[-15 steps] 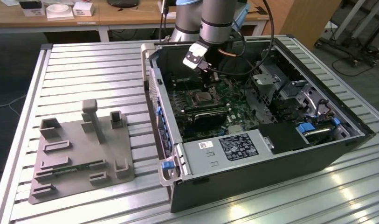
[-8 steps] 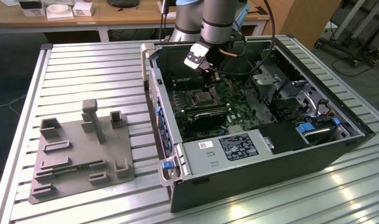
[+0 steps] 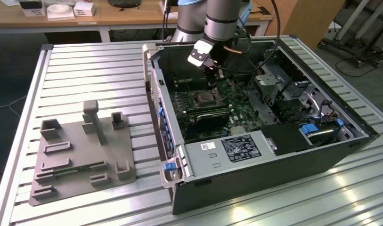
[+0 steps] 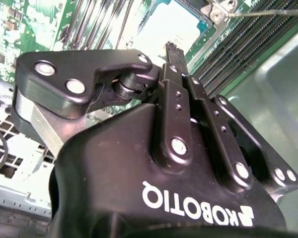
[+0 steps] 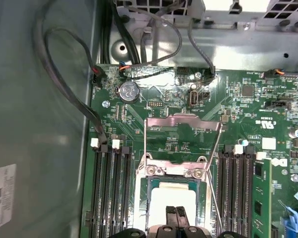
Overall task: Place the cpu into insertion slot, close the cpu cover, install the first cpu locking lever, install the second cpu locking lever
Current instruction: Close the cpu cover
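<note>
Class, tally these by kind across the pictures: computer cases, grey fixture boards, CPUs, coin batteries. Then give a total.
computer case: 1
grey fixture board: 1
cpu: 1
coin battery: 1
Total: 4

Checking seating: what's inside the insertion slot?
A pale square, apparently the cpu, lies in the insertion slot. The gripper covers one edge; the contacts beneath are hidden.
</note>
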Motion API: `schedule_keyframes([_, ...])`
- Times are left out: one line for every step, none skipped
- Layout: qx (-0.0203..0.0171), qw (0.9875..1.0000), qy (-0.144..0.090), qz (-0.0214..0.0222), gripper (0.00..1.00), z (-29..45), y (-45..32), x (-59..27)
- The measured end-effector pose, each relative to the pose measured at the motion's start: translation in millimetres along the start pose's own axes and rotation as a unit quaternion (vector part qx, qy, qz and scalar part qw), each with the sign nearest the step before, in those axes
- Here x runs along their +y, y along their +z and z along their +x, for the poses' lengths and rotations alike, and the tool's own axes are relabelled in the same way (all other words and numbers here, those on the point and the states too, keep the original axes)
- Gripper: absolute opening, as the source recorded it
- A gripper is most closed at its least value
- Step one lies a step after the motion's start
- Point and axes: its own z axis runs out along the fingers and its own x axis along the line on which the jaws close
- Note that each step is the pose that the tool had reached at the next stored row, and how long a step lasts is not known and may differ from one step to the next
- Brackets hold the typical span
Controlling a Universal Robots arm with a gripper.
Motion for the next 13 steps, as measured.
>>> schedule_keyframes([-0.0002, 1.0000, 0.000, 0.0000, 0.10, -0.1, -2.1, 0.1])
schedule_keyframes([-0.0005, 1.0000, 0.000, 0.0000, 0.10, -0.1, -3.2, 0.2])
schedule_keyframes([-0.0004, 1.0000, 0.000, 0.0000, 0.10, -0.1, -3.2, 0.2])
schedule_keyframes([-0.0005, 1.0000, 0.000, -0.0001, 0.10, -0.1, -3.2, 0.2])
schedule_keyframes([-0.0005, 1.0000, 0.000, -0.0001, 0.10, -0.1, -3.2, 0.2])
schedule_keyframes([-0.0005, 1.0000, 0.000, 0.0000, 0.10, -0.1, -3.2, 0.1])
schedule_keyframes([-0.0006, 1.0000, 0.001, 0.0000, 0.10, -0.1, -3.2, 0.1])
schedule_keyframes([-0.0008, 1.0000, 0.004, 0.0001, 0.10, -0.1, -3.2, 0.1])
schedule_keyframes([-0.0010, 0.9999, 0.010, 0.0003, 0.10, -0.1, -3.2, 0.1])
schedule_keyframes([-0.0013, 0.9999, 0.017, 0.0006, 0.10, -0.1, -3.1, 0.1])
schedule_keyframes([-0.0014, 0.9998, 0.021, 0.0007, 0.10, -0.1, -3.1, 0.1])
schedule_keyframes([-0.0015, 0.9998, 0.022, 0.0007, 0.10, -0.1, -3.1, 0.1])
schedule_keyframes([-0.0015, 0.9998, 0.022, 0.0008, 0.10, -0.1, -3.1, 0.1])
